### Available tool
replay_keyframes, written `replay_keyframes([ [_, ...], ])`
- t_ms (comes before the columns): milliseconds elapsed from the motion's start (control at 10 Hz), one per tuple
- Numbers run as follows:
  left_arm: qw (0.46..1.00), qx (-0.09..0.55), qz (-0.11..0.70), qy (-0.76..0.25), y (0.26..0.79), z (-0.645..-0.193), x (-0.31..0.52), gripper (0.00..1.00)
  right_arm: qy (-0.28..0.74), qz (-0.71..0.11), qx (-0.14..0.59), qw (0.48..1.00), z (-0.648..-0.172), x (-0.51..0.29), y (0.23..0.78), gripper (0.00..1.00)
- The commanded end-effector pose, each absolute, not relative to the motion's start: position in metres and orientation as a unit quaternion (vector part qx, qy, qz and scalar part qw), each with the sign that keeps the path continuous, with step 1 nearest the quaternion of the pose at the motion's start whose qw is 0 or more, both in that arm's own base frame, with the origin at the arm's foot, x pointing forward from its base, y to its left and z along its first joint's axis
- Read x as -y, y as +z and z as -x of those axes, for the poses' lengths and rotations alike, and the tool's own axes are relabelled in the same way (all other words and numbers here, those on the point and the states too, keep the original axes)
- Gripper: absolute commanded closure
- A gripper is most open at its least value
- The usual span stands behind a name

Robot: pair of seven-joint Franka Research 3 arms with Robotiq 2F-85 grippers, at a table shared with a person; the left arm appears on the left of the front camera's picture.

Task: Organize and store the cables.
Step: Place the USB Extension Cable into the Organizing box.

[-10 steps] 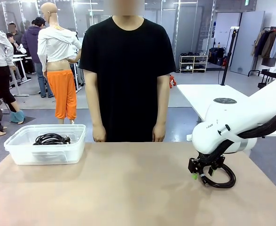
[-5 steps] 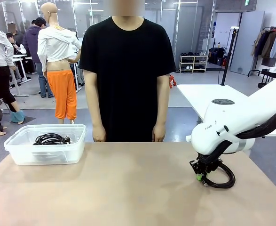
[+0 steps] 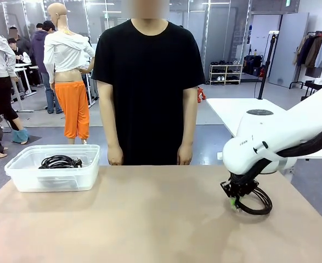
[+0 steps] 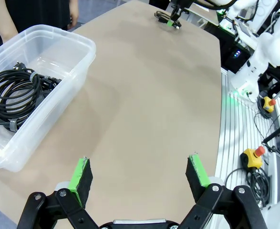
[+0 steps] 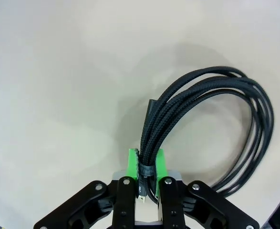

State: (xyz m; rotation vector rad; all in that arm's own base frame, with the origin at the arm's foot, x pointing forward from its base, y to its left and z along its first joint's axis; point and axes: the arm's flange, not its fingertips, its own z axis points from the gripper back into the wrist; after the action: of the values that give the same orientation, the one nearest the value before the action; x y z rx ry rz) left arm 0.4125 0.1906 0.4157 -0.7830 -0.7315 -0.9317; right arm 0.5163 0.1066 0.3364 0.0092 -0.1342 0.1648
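— What's changed over the last second?

— Rising a little and drifting toward the far edge, my right gripper is carrying the cable coil with it; the coil is sitting higher in the front view than it was. The jaws are clamped shut on the coil's bundled end, and the braided loops are hanging out past the fingers, over the table.

— And your left side?

— My left gripper is hovering with its green pads spread wide, nothing between them, above the tan tabletop.

— Where's the other cable?

— Another coil is lying inside the clear plastic bin at the table's left far corner, well apart from the one I'm gripping.

— The surface? The room?

— I'm seeing a plain, matte, beige top. A person in a black T-shirt is standing at the far edge, arms down. Behind, people are moving around a grey-floored workshop, with a shoe rack and another white table.
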Motion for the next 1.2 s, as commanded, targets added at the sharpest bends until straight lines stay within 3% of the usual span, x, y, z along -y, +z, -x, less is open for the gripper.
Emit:
replay_keyframes([
  [0,0.756,0.336,0.356,-0.435,0.417,-0.412,-0.193,0.0,0.012,0.007,0.074,0.997,-0.508,-0.142,0.385,1.0],
  [400,0.756,0.336,0.356,-0.435,0.417,-0.412,-0.193,0.0,0.078,-0.002,0.096,0.992,-0.495,-0.227,0.404,1.0],
  [600,0.756,0.336,0.356,-0.435,0.417,-0.412,-0.193,0.0,0.16,-0.025,0.075,0.984,-0.502,-0.28,0.39,1.0],
  [1100,0.756,0.336,0.356,-0.435,0.417,-0.412,-0.193,0.0,0.242,-0.031,0.033,0.969,-0.502,-0.369,0.348,1.0],
])
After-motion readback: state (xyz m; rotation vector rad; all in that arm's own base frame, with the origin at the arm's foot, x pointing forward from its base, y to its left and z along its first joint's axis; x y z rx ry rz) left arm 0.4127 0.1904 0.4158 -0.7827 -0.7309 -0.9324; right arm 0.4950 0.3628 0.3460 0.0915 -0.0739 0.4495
